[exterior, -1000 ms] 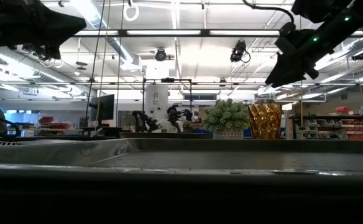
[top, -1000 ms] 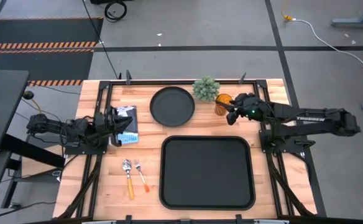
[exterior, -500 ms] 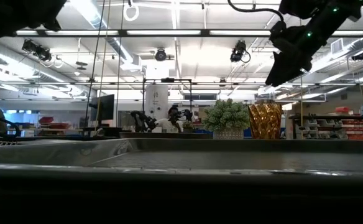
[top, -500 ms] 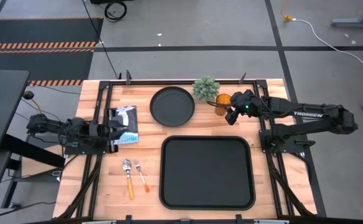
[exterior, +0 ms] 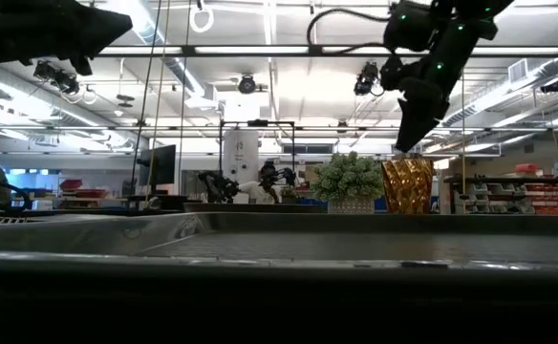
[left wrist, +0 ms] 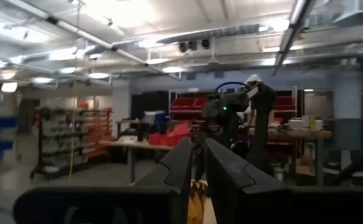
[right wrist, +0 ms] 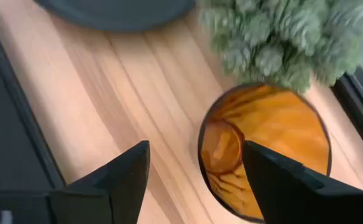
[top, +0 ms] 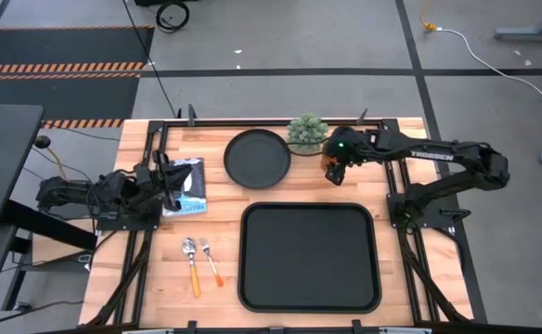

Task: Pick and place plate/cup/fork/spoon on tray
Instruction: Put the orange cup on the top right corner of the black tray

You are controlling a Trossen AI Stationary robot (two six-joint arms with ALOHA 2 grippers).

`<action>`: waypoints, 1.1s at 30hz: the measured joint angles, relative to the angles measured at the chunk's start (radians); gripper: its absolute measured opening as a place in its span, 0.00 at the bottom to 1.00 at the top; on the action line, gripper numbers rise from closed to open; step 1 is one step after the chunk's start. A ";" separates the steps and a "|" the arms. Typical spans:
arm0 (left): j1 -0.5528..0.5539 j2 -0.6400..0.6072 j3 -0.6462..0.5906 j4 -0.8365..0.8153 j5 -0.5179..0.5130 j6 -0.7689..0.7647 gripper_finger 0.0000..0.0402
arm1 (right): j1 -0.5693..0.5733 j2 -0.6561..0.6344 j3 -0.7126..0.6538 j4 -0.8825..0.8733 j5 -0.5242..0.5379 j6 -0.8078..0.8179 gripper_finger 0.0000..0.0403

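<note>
Only readable text I'm seeing is "TROSSEN" in white letters running along the right arm [top: 433, 155], on the link stretching away from the cup [top: 330, 163]. Nothing else is legible.

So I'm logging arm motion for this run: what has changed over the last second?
The right end effector swung in over the cup, its fingers open above the rim, nothing grasped yet. The left end effector shifted slightly at the table's left side. The cup, plate, tray, fork and spoon stayed put.
</note>
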 joint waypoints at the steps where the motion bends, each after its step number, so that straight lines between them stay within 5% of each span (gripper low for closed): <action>1: 0.003 0.000 0.000 0.000 -0.001 -0.001 0.13 | 0.000 0.015 0.008 -0.016 0.003 -0.003 0.64; 8: 0.001 0.000 0.002 0.001 -0.001 -0.009 0.13 | -0.002 0.077 0.061 -0.126 0.047 -0.059 0.56; 33: 0.001 0.000 0.004 -0.018 -0.001 -0.003 0.13 | -0.087 0.123 0.075 -0.130 -0.082 -0.208 0.25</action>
